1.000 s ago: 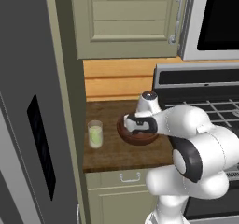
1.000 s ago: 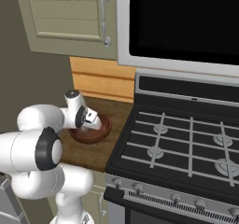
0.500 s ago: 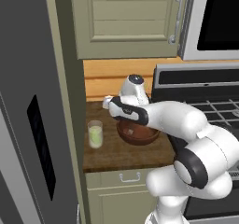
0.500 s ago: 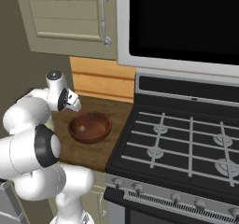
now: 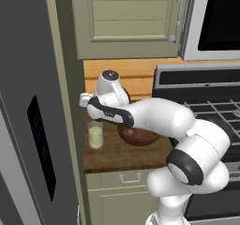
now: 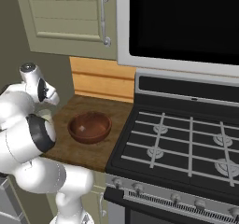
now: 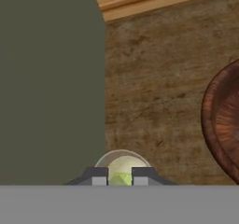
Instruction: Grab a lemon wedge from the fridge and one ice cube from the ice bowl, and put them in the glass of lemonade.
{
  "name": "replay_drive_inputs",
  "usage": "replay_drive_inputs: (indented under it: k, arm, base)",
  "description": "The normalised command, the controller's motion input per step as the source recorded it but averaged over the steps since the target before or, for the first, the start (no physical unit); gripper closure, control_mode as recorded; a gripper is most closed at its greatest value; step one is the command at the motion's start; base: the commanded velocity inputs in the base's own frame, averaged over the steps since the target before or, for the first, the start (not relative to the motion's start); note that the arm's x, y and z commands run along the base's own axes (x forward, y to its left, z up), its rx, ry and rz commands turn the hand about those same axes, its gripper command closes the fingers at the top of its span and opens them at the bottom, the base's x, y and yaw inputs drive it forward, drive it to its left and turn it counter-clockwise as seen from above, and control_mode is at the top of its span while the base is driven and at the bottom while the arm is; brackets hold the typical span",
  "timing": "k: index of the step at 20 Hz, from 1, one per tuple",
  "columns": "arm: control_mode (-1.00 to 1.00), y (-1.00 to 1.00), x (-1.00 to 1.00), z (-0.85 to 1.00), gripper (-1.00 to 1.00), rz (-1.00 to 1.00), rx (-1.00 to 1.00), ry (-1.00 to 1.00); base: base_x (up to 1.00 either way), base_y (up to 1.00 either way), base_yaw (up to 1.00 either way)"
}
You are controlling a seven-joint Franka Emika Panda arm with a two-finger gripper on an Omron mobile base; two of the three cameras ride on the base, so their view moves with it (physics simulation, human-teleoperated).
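Two task vessels stand on the wooden tabletop (image 5: 117,158) beside the grey fridge (image 5: 28,125): I note the ice bowl (image 6: 89,127) near the stove (image 6: 186,148) and the glass of lemonade (image 5: 95,135) well apart from it, close to the fridge-side panel. In the hand view my jaws (image 7: 120,176) hang above the glass, fingers narrowly set. A green lemon wedge (image 7: 120,179) shows between them, though I cannot tell whether it is gripped or lies in the glass.

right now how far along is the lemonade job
A green lemon wedge already sits in the glass of lemonade. The tool hangs right above that glass, tips narrow; whether they pinch an ice cube is unclear. The brown ice bowl looks empty. Left: confirming the cube's drop.
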Motion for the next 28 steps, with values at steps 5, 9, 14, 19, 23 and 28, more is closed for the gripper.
replay_drive_inputs:
  k: [5, 9, 14, 19, 23, 28]
  arm:
    - [-1.00, 0.13, 0.03, -0.29, 1.00, 0.00, -0.01, 0.08]
    - [-1.00, 0.05, 0.00, -0.36, 1.00, 0.00, -0.01, 0.03]
    - [-1.00, 0.28, 0.01, -0.10, 1.00, 0.00, 0.00, 0.00]
    - [-1.00, 0.26, 0.00, -0.12, 1.00, 0.00, 0.00, 0.00]
    - [-1.00, 0.09, -0.15, -0.04, 1.00, -0.04, 0.07, -0.02]
    - [-1.00, 0.01, -0.20, -0.05, 1.00, -0.07, 0.16, -0.01]
  base:
    - [0.00, 0.00, 0.00]
    - [0.00, 0.00, 0.00]
    - [0.00, 0.00, 0.00]
    - [0.00, 0.00, 0.00]
    - [0.00, 0.00, 0.00]
    - [0.00, 0.00, 0.00]
